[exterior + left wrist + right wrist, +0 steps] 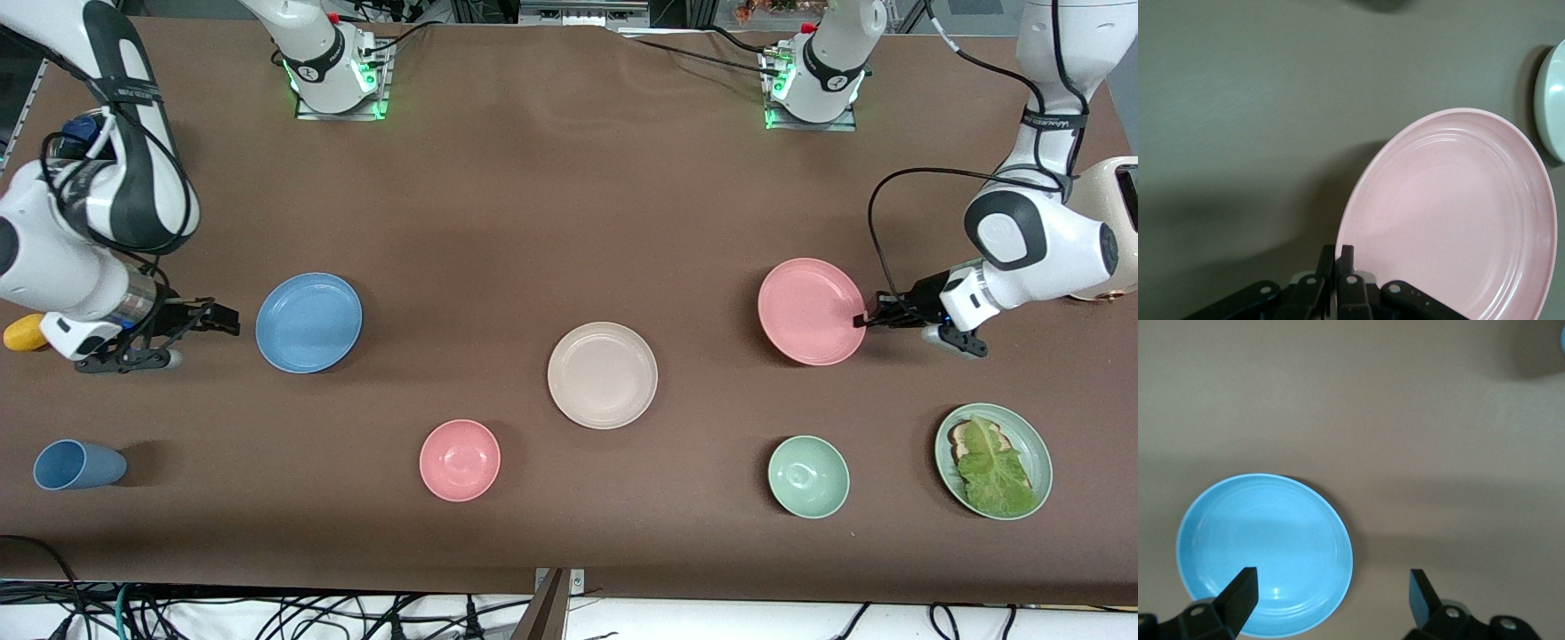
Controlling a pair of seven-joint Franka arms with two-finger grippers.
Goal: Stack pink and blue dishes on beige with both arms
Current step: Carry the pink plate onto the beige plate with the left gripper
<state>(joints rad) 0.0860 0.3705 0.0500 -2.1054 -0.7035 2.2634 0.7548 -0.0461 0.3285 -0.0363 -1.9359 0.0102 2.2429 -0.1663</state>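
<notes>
Left gripper (pixel 867 320) is at the pink plate's rim, at 3 o'clock of the plate in the front view. Its fingers (pixel 1343 263) are pinched shut on the rim of the flat round pink plate (pixel 809 311). In the left wrist view the plate looks tilted, its gripped edge seemingly lifted, though that can't be confirmed.

Right gripper (pixel 227 318) is well up beside the flat round blue plate (pixel 308 322), at the plate's 9 o'clock in the front view. Fingers (pixel 1239 590) are spread wide with nothing between them; the plate lies flat on the brown table (pixel 533 196), untouched.

The flat round cream-beige plate (pixel 602 374) sits mid-table between the two, nearer the front camera than both and bare. Nothing is stacked yet.

Handling, as a judgement: the plates look like light, rigid, smooth moulded plastic. The low rim is the only grip point, so each finger pair must straddle the rim, one inside and one outside. A one-sided pinch means the plate hangs cantilevered; expect sag or slip if tilted much. Breakage looks unlikely.

Clutter at 6 o'clock of the work zone: small pink bowl (pixel 460 460), mint-green bowl (pixel 807 476), blue cup (pixel 76 465) on its side, green plate with toast and lettuce (pixel 993 460). All are well apart from the beige plate.
</notes>
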